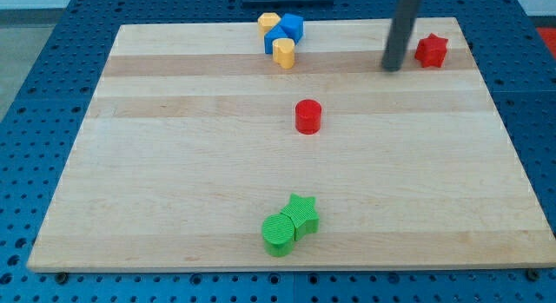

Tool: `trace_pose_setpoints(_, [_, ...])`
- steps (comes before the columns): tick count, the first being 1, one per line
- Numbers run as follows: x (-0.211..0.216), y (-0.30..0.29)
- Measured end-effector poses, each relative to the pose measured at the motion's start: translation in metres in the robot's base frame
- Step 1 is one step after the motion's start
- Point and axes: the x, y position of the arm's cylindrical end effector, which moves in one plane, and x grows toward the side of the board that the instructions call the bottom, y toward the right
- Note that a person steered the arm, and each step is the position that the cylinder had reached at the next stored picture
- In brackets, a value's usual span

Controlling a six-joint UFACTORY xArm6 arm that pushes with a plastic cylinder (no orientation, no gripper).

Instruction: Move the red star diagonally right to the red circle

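Observation:
The red star [431,50] lies near the view's top right corner of the wooden board [174,164]. The red circle [307,116] stands near the board's middle, down and to the left of the star. My tip [393,68] rests on the board just left of the red star, a small gap apart from it, and up and to the right of the red circle.
At the view's top centre a cluster holds a yellow block [268,23], a blue block [292,27], another blue block [274,38] and a yellow block [284,53]. A green star [303,214] touches a green circle [280,233] near the bottom edge.

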Motion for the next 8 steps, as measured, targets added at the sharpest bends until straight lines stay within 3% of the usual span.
trace_pose_setpoints(1, [0.034, -0.069])
trace_pose_setpoints(2, [0.034, -0.024])
trace_pose_setpoints(3, [0.032, 0.086])
trace_pose_setpoints(4, [-0.002, 0.189])
trace_pose_setpoints(5, [-0.072, 0.184])
trace_pose_setpoints(6, [-0.08, 0.145])
trace_pose_setpoints(8, [-0.036, 0.113])
